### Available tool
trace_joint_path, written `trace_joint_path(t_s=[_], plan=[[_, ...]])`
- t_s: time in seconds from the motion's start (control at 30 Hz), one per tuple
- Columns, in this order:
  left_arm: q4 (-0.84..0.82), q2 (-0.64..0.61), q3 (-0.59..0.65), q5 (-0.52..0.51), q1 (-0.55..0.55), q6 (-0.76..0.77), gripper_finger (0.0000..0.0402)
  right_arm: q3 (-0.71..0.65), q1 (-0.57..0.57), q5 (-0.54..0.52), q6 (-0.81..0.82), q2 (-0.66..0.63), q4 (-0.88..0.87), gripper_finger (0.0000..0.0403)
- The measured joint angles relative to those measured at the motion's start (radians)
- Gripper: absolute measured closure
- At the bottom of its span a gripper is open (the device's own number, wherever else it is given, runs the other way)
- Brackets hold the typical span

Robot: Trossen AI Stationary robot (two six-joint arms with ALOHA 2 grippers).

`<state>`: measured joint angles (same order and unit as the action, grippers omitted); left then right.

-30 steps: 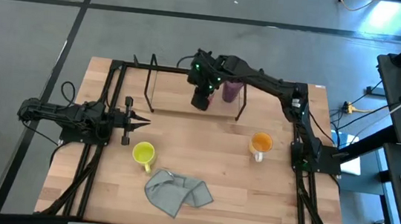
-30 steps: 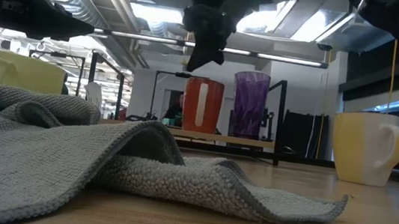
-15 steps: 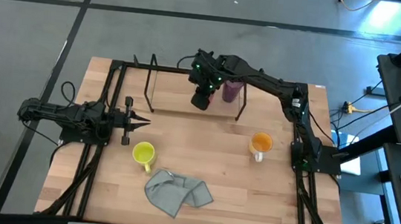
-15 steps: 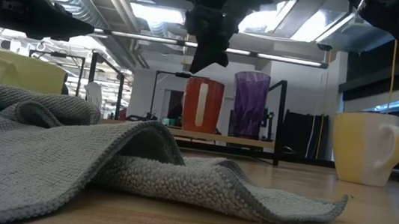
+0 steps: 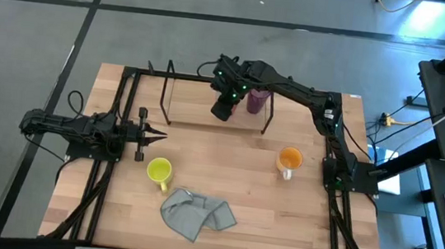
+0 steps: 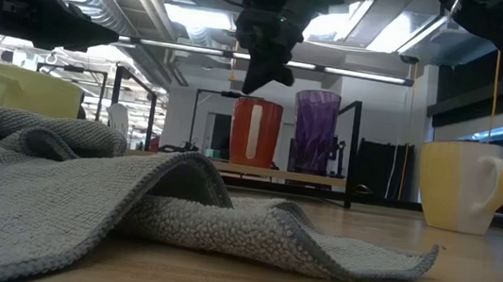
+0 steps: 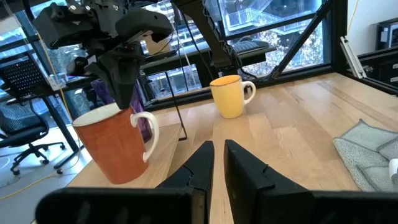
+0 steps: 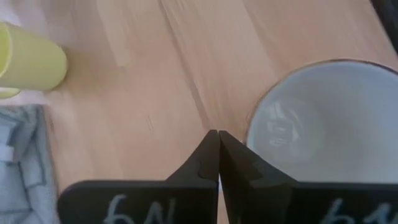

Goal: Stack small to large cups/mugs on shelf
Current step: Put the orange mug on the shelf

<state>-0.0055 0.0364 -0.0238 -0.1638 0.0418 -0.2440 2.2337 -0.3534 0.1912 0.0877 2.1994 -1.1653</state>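
Wooden table (image 5: 226, 166): right gripper (image 6: 257, 77), fingers pressed together, hovers over the reddish mug (image 6: 254, 132); rigid, slick—grasp its rim.

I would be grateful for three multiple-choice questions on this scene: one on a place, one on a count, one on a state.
1. Where does the purple tumbler stand? A on the shelf; B on the cloth; C on the floor.
2. How many mugs stand on the table, off the shelf? A one; B two; C three.
3. The right gripper is: A wide open; B shut, empty; C shut on a mug.
Answers: A, the tumbler stands on the shelf; B, yellow mug and orange mug; B, its fingers meet above the red mug.
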Motion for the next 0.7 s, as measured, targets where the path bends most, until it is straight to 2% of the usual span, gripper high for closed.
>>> trace_joint_path(t_s=[0.7], plan=[[0.0,0.0,0.0,0.0,0.0,0.0,0.0369,0.0,0.0,-0.067,0.001,0.0,-0.016,0.0398]])
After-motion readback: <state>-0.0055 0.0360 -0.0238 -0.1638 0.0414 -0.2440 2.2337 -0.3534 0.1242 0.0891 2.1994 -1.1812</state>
